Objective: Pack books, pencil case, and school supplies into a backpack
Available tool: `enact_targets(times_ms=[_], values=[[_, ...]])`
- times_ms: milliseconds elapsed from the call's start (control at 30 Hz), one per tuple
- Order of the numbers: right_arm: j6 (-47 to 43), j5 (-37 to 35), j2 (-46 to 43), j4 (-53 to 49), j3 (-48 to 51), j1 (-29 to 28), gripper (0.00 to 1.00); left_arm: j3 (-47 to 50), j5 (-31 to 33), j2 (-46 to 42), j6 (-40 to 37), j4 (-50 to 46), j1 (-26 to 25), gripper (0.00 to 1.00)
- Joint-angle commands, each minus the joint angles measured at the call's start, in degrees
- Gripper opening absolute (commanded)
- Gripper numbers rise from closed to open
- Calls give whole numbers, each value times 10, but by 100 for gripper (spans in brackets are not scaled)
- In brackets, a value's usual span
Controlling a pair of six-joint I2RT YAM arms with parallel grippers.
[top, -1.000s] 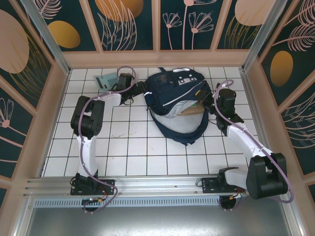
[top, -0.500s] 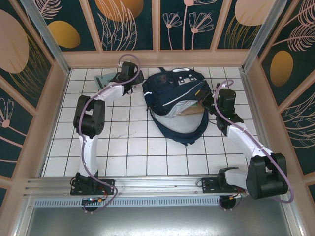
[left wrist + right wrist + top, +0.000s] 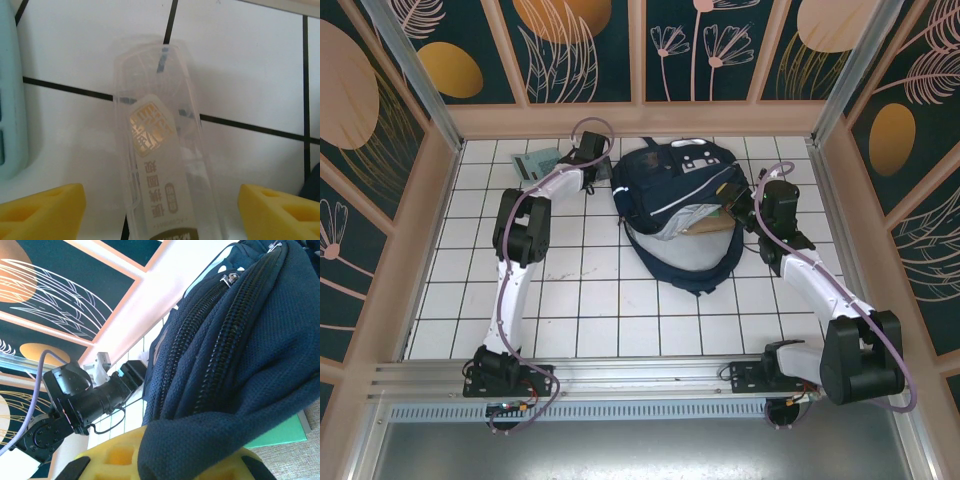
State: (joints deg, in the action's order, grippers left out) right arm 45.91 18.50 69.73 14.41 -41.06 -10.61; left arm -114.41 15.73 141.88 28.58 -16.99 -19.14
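The navy backpack [image 3: 672,185] lies at the back middle of the tiled table. My right gripper [image 3: 742,196] is shut on the fabric edge of its mouth [image 3: 200,440] and holds it up. A green book [image 3: 280,437] and a tan item [image 3: 705,226] show inside; I cannot tell whether the tan item is the pencil case. My left gripper [image 3: 160,215] is open and points down over a small clear packet [image 3: 165,165] that lies flat between its yellow fingertips [image 3: 40,210] with a gap on each side. The teal calculator [image 3: 535,162] lies just left of the packet.
The peach back wall runs close behind the left gripper [image 3: 595,163] and the calculator [image 3: 7,100]. The dark rim of the backpack's open mouth loops toward the front. The backpack's side [image 3: 312,185] lies right beside the packet.
The left arm swung from the backpack's left side toward the back wall, over the clear packet, and its jaws narrowed a little. The right arm kept its hold and did not move.
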Motion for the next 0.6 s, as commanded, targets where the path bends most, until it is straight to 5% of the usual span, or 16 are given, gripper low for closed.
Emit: enact_targets(times_ms=[0, 200, 333, 567], values=[[-2, 28, 3, 57, 2, -10, 1, -39, 29, 37, 13, -48, -3, 79], [-2, 29, 5, 57, 1, -10, 1, -72, 81, 68, -6, -99, -9, 72], [-2, 29, 4, 58, 2, -11, 1, -54, 93, 60, -18, -97, -12, 51], [-2, 29, 2, 58, 3, -11, 1, 76, 71, -52, -17, -19, -13, 36]])
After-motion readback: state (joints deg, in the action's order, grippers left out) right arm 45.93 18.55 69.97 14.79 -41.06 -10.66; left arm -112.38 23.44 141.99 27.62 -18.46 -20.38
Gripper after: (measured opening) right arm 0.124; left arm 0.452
